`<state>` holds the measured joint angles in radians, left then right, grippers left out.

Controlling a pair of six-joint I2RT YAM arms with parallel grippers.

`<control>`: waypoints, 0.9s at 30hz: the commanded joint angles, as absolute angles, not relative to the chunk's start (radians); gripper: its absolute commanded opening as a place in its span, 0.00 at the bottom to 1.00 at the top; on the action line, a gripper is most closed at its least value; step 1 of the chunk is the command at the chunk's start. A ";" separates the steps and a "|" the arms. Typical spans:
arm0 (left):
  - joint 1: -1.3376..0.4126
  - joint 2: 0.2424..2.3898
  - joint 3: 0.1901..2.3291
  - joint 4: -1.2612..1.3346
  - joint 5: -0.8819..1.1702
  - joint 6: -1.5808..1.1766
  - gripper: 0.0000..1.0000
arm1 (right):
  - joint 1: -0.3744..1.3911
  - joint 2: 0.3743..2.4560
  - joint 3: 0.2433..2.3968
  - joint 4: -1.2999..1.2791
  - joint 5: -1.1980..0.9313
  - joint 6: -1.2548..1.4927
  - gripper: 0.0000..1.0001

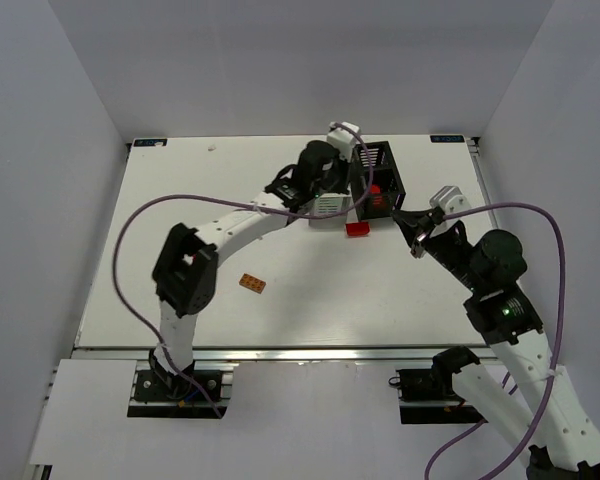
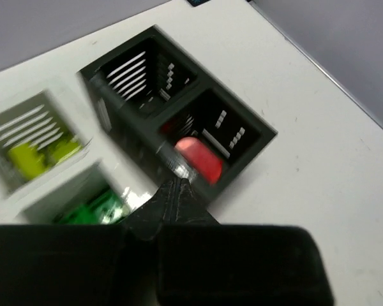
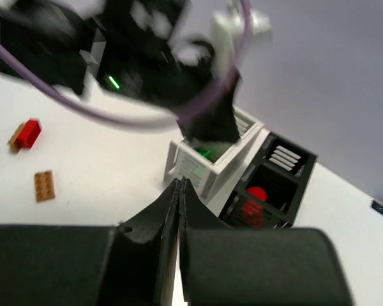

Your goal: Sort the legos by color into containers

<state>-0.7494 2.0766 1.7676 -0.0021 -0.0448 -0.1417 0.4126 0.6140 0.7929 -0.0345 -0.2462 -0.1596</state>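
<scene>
White table (image 1: 180, 180): white box (image 1: 328, 205), black box (image 1: 394, 176), red brick (image 1: 357, 229), orange brick (image 1: 252, 284)

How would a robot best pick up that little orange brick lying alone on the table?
Come straight down from above and pinch the orange brick across its two long sides. It lies flat and low on the table, with open space all round, so a sideways approach would probably find little to hold.
</scene>
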 commanded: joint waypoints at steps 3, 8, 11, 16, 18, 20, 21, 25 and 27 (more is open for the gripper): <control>-0.620 1.688 1.473 -0.051 -0.032 -0.273 0.00 | 0.411 0.696 0.808 -0.106 -0.432 -0.236 0.23; -0.447 1.360 1.056 -0.087 0.035 -0.475 0.53 | 0.431 0.826 0.841 -0.181 -0.528 -0.282 0.43; -0.367 1.244 0.921 -0.208 -0.105 -0.579 0.79 | 0.454 0.873 0.851 -0.196 -0.506 -0.296 0.46; -0.359 1.236 0.917 -0.442 -0.521 -0.655 0.98 | 0.485 0.899 0.845 -0.192 -0.480 -0.299 0.47; -0.357 1.250 0.911 -0.471 -0.596 -0.689 0.98 | 0.486 0.899 0.845 -0.190 -0.469 -0.299 0.48; -0.357 1.265 0.914 -0.515 -0.655 -0.724 0.98 | 0.486 0.891 0.844 -0.189 -0.460 -0.301 0.49; -0.359 1.282 0.902 -0.523 -0.707 -0.751 0.98 | 0.486 0.888 0.842 -0.187 -0.459 -0.298 0.49; -0.357 1.316 0.871 -0.522 -0.730 -0.782 0.98 | 0.486 0.871 0.838 -0.176 -0.451 -0.293 0.50; -0.356 1.342 0.868 -0.518 -0.738 -0.784 0.98 | 0.486 0.864 0.838 -0.176 -0.448 -0.293 0.50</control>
<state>-0.3553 1.3228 0.8791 -0.4896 -0.6567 -0.7422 0.4812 0.8864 0.8024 -0.2043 -0.4587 -0.2893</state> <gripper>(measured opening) 0.982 0.502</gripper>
